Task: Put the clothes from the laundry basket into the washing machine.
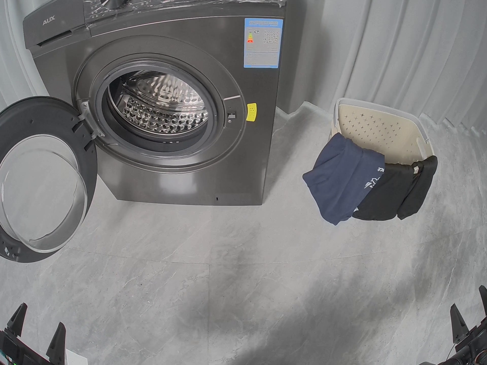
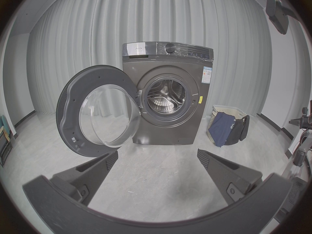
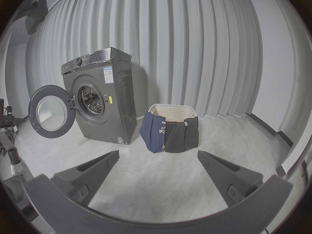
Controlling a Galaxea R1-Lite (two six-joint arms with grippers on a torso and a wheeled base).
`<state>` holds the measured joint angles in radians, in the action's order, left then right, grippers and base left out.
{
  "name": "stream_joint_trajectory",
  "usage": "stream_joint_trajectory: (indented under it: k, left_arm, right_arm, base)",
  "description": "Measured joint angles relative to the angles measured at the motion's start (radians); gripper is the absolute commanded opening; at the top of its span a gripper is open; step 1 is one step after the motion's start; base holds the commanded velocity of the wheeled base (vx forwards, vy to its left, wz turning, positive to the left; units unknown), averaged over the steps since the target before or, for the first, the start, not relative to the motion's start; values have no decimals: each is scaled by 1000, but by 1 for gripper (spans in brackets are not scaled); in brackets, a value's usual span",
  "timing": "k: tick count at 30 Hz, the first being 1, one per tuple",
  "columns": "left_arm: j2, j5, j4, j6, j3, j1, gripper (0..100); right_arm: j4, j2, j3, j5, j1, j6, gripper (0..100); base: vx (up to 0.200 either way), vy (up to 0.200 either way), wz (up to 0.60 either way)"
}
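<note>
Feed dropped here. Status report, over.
Left hand open, right hand open. Navy garment, black clothes draped over laundry basket rim. Washing machine door wide open.

Grey marbled floor tiles across the lower frame. Standing directly on them: front-loading washing machine at upper left, cream laundry basket at right, well apart.

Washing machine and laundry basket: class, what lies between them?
Bare floor alone separates the washing machine from the laundry basket, seen in the head view.
</note>
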<state>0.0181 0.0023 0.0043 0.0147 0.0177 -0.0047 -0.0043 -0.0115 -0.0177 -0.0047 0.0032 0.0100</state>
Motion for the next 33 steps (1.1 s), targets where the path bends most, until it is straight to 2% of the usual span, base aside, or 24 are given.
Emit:
stream_joint_trajectory:
  k: [4,17,25,33]
  left_arm:
    - [0,0,1,14,0,0,100]
    - [0,2,2,18,0,0,100]
    - [0,2,2,16,0,0,100]
    - [0,2,1,19,0,0,100]
  right_arm:
    - [0,0,0,0,-1,0,100]
    - [0,-1,0,0,-1,0,100]
    - [0,-1,0,0,-1,0,100]
    - [0,-2,0,0,0,0,100]
  base:
    - [0,-200,0]
    - [0,0,0]
    - [200,0,0]
    - [0,0,0]
